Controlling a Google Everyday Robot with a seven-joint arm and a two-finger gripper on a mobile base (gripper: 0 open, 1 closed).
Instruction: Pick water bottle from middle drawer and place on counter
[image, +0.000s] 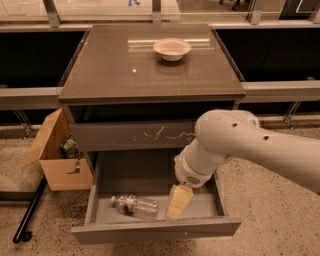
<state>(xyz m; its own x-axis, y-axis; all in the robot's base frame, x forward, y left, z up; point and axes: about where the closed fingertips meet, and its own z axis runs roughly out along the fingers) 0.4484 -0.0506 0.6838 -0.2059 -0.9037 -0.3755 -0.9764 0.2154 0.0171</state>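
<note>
The middle drawer (155, 229) of the grey cabinet is seen pulled out, its shallow tray exposed below a closed drawer front (130, 136) marked with white scratches. The water bottle (135, 205) is found lying on its side in the tray, near the front wall and left of centre, with its white cap pointed to the left and its dark label band just behind the cap. The gripper (178, 202), cream-coloured, is lowered into the drawer just beside the bottle's base, on its right; contact between the two cannot be made out, and whether the gripper is spread or closed cannot be told. It is carried by the white arm (250, 145), which reaches in from the right edge of the view and bends down over the drawer's right half. The counter (115, 65) is shown above as a glossy grey-brown surface, on which a pale bowl (172, 48) is set near the back, right of centre. An open cardboard box (62, 170) is placed on the speckled floor at the cabinet's left, with a black pole (29, 212) lying beside it.
</note>
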